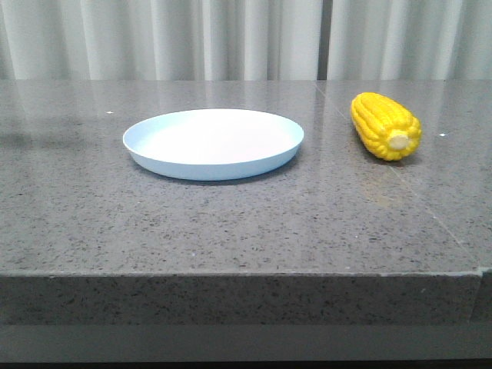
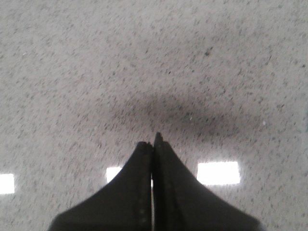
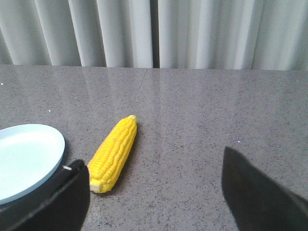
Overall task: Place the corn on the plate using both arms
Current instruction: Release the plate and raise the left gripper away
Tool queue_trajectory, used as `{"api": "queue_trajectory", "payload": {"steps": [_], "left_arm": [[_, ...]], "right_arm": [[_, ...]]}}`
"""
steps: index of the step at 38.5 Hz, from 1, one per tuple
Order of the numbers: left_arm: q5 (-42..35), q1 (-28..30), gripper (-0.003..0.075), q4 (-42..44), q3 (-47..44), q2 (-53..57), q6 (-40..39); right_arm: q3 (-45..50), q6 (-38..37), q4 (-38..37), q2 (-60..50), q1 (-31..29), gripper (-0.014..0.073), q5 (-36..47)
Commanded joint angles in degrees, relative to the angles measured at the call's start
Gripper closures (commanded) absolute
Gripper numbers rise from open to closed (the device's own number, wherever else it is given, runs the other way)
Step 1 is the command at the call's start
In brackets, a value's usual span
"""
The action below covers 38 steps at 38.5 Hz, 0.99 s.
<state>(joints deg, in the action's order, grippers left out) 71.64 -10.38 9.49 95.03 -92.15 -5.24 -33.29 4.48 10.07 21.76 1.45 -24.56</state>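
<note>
The yellow corn point(image 1: 384, 125) lies on the grey stone table to the right of the pale blue-white plate point(image 1: 213, 143), its cream stub end toward the front. Neither arm shows in the front view. In the right wrist view the corn point(image 3: 114, 151) lies just ahead of my open right gripper point(image 3: 154, 163), close to one finger, with the plate's rim point(image 3: 29, 159) beside it. The gripper holds nothing. In the left wrist view my left gripper point(image 2: 153, 142) is shut and empty, over bare table, with neither corn nor plate in sight.
The grey speckled table point(image 1: 231, 223) has a front edge near the camera and a seam line on its right side point(image 1: 430, 207). White curtains point(image 1: 231, 38) hang behind the table. Ceiling lights reflect on the surface under the left gripper.
</note>
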Motion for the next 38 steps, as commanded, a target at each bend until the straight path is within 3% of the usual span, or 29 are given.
{"api": "queue_trajectory", "payload": {"steps": [1, 7, 24, 29, 38], "left_arm": [[-3.8, 0.1, 0.0741, 0.2, -2.4, 6.7, -1.1], [-11.5, 0.1, 0.0741, -0.5, -11.4, 14.9, -1.1], [-42.6, 0.1, 0.0741, -0.5, -47.3, 49.9, -1.1], [-47.6, 0.1, 0.0741, -0.4, -56.0, 61.6, -1.1], [-48.7, 0.1, 0.0741, 0.7, -65.2, 78.1, -1.1]], "right_arm": [[-1.8, 0.5, 0.3, 0.8, -0.4, 0.0001, 4.3], [-1.8, 0.5, 0.3, 0.8, -0.4, 0.0001, 4.3], [-1.8, 0.5, 0.3, 0.8, -0.4, 0.0001, 4.3], [-1.8, 0.5, 0.3, 0.8, -0.4, 0.0001, 4.3], [-1.8, 0.5, 0.3, 0.8, -0.4, 0.0001, 4.3]]}}
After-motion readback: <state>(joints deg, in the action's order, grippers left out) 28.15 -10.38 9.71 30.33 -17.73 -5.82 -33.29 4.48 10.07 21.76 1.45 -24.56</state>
